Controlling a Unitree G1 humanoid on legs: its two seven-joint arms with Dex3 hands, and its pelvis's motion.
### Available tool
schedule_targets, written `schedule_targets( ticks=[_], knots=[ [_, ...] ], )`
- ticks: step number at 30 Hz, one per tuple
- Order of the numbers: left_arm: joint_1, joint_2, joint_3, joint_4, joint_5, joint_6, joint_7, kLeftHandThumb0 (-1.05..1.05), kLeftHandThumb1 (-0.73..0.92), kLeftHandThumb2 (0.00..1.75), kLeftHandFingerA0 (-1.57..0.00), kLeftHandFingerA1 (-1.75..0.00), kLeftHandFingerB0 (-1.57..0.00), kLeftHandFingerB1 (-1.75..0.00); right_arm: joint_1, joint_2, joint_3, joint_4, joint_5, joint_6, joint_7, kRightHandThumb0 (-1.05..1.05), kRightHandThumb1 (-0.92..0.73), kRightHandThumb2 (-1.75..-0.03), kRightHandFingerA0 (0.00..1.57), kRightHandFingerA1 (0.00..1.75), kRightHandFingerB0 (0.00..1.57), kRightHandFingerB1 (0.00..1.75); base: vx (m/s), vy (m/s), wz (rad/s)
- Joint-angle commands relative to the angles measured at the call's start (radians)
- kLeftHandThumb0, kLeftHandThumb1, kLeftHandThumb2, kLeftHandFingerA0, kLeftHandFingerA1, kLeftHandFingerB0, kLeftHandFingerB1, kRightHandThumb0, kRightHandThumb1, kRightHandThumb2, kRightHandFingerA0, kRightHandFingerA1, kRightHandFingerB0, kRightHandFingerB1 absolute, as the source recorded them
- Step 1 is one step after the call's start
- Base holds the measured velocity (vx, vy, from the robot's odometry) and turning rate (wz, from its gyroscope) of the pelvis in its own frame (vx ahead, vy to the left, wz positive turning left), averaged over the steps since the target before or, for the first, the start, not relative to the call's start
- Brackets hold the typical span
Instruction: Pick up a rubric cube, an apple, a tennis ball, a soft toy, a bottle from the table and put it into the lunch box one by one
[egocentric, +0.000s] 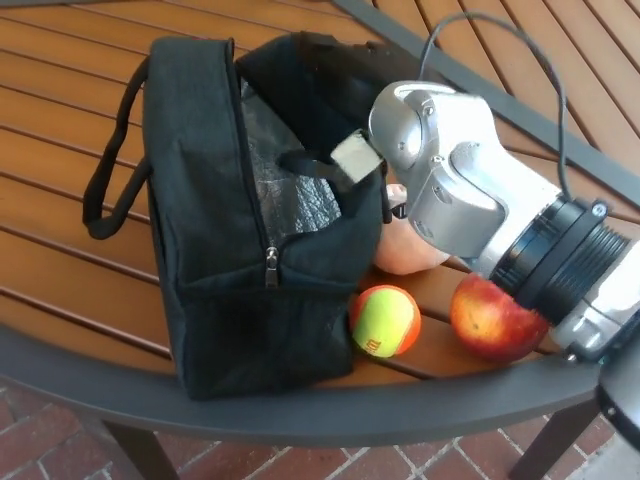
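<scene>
**My right robot hand is at the bag's right flap, outside the mouth**

My right robot hand lies across the right flap of the black fabric lunch box, with only the silver wrist housing showing clearly, so I cannot tell whether its fingers are apart or closed, or whether they hold anything. My left robot hand is not in view.

I cannot make out the bottle from here; only the crinkled silver lining shows inside the opening. Just beside the bag on the slatted wooden table lie the small orange-and-yellow tennis ball, the red apple and a pale peach rounded thing behind them.

The risks, as I judge them: my wrist could snag the zip flap and drag or tip the soft bag, which stands near the table edge. My forearm passes close over the apple and ball and could nudge them off the rim.
</scene>
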Motion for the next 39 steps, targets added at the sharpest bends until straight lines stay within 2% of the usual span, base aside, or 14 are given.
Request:
schedule_targets(
  ticks=[1,3,4,5,6,8,9,12,16,17,29,36,37,39],
  knots=[
    [0.020,0.014,0.010,-0.010,-0.002,0.000,0.000,0.20,0.48,1.19,-1.10,-1.15,-1.01,-1.05,-0.119,-0.159,0.243,-0.086,-0.297,-0.150,0.251,-0.94,-0.69,-1.07,0.00,0.11,0.13,0.34,0.00,0.000,0.00],
    [0.017,0.020,0.008,0.005,0.006,-0.014,0.005,0.20,0.48,1.18,-1.10,-1.13,-1.00,-1.04,-0.145,-0.186,0.260,-0.099,-0.314,-0.177,0.251,-0.84,-0.63,-1.06,0.00,0.22,0.13,0.40,0.00,0.000,0.00],
    [0.016,0.020,0.009,0.005,0.004,-0.010,0.004,0.15,0.47,1.19,-1.04,-1.22,-0.95,-1.07,-0.161,-0.191,0.269,-0.093,-0.319,-0.198,0.255,-0.83,-0.81,-0.65,0.00,0.30,0.20,0.28,0.00,0.000,0.00],
    [0.016,0.020,0.010,0.005,0.002,-0.006,0.002,0.15,0.47,1.19,-1.04,-1.22,-0.95,-1.07,-0.172,-0.195,0.276,-0.088,-0.322,-0.210,0.259,-0.83,-0.81,-0.65,0.00,0.30,0.20,0.28,0.00,0.000,0.00],
    [0.013,0.021,0.012,0.009,-0.001,-0.007,-0.001,0.16,0.47,1.19,-1.05,-1.21,-0.96,-1.07,-0.185,-0.199,0.282,-0.084,-0.326,-0.227,0.260,-0.79,-0.60,-0.99,0.03,0.24,0.13,0.40,0.00,0.000,0.00],
    [0.000,0.026,0.012,0.035,0.003,-0.023,-0.002,0.19,0.48,1.17,-1.08,-1.12,-0.99,-1.04,-0.208,-0.201,0.240,-0.084,-0.282,-0.240,0.260,-0.67,-0.53,-0.90,0.00,0.26,0.14,0.45,0.00,0.000,0.00],
    [-0.005,0.029,0.012,0.044,0.005,-0.029,-0.002,0.19,0.47,1.17,-1.09,-1.13,-1.01,-1.05,-0.209,-0.194,0.193,-0.086,-0.235,-0.231,0.263,-0.60,-0.69,-0.61,0.00,0.23,0.23,0.29,0.00,0.000,0.00],
    [-0.001,0.030,0.015,0.047,0.003,-0.027,0.002,0.15,0.45,1.18,-1.03,-1.21,-0.97,-1.08,-0.166,-0.137,-0.042,-0.091,-0.037,-0.163,0.259,-0.62,-0.50,-0.87,0.01,0.36,0.16,0.45,0.00,0.000,0.00],
    [0.001,0.032,0.019,0.041,0.000,-0.016,0.007,0.15,0.47,1.18,-1.03,-1.20,-0.96,-1.07,-0.117,-0.080,-0.266,-0.101,0.094,-0.129,0.223,-0.62,-0.71,-0.62,0.08,0.42,0.28,0.31,0.00,0.000,0.00],
    [0.000,0.032,0.022,0.047,-0.005,-0.019,0.002,0.15,0.46,1.19,-1.07,-1.22,-0.97,-1.08,-0.080,-0.038,-0.368,-0.133,0.141,-0.122,0.160,-0.63,-0.69,-0.61,0.26,0.44,0.37,0.33,0.00,0.000,0.00],
    [-0.012,0.030,0.032,0.088,-0.016,-0.039,-0.005,0.23,0.46,1.18,-1.11,-1.14,-1.01,-1.05,-0.021,0.428,-1.212,-0.517,0.617,0.082,-0.294,-0.58,-0.72,-0.62,0.31,0.57,0.35,0.40,0.00,0.000,0.00],
    [-0.021,0.024,0.042,0.072,-0.027,-0.033,0.005,0.13,0.41,1.22,-1.05,-1.23,-0.97,-1.08,0.182,0.268,-1.157,-0.825,0.355,0.308,0.006,-0.68,-0.68,-0.60,0.16,0.52,0.26,0.34,0.00,0.000,0.00],
    [-0.010,0.018,0.042,0.047,-0.033,-0.023,0.002,0.13,0.46,1.20,-1.09,-1.24,-0.94,-1.07,0.252,0.188,-1.111,-0.859,0.307,0.300,0.079,-0.38,-0.43,-1.02,0.04,0.54,0.00,0.49,0.00,0.000,0.00],
    [0.001,0.010,0.044,0.020,-0.042,-0.009,-0.002,0.13,0.46,1.20,-1.09,-1.24,-0.94,-1.07,0.326,0.102,-1.065,-0.892,0.262,0.286,0.154,-0.38,-0.43,-1.02,0.04,0.54,0.00,0.49,0.00,0.000,0.00]
  ],
)
